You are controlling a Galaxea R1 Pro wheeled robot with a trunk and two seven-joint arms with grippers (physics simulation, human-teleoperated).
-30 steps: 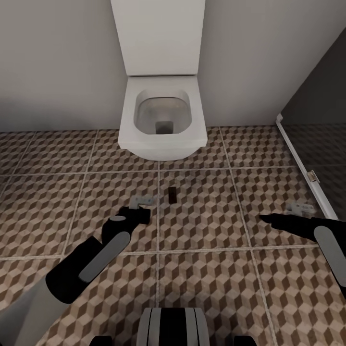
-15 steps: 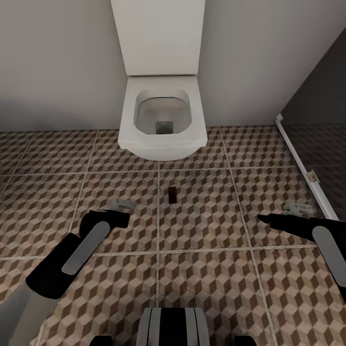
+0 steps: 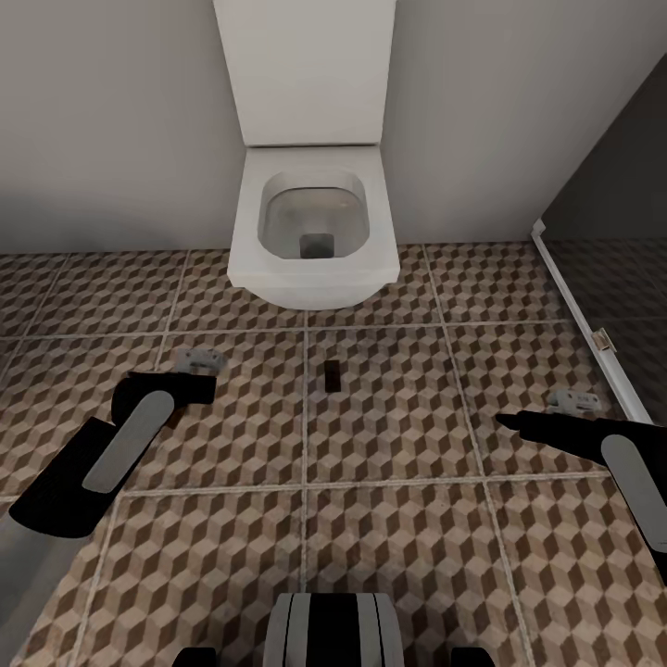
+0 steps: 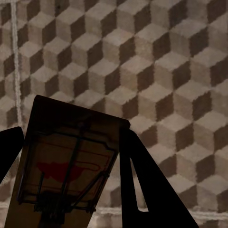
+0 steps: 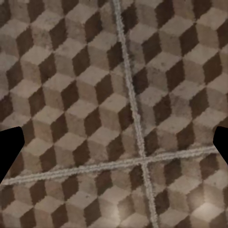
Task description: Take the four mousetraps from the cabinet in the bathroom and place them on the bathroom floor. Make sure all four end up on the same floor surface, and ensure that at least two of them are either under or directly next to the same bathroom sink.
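Since a second ago my left gripper (image 3: 190,384) has swung left and farther out, carrying its trap (image 3: 200,359) with it; my right gripper (image 3: 505,421) has barely shifted.

From the head, I have bare floor (image 3: 398,519) between the arms and near my base. A toilet (image 3: 315,232) juts from the far wall, so room ahead ends at its bowl. At far right a white sill (image 3: 584,324) and dark glass panel close that side. No trap lies just beside the right gripper, near the sill. A small dark block (image 3: 331,374) sits mid-floor, clear of both arms.

On the left wrist, my fingers (image 4: 142,190) are closed against the trap (image 4: 71,166), which hangs over cube-pattern tiles (image 4: 156,61).

On the right wrist, both fingertips (image 5: 9,147) sit wide apart with nothing between them, over a grout crossing (image 5: 144,160).
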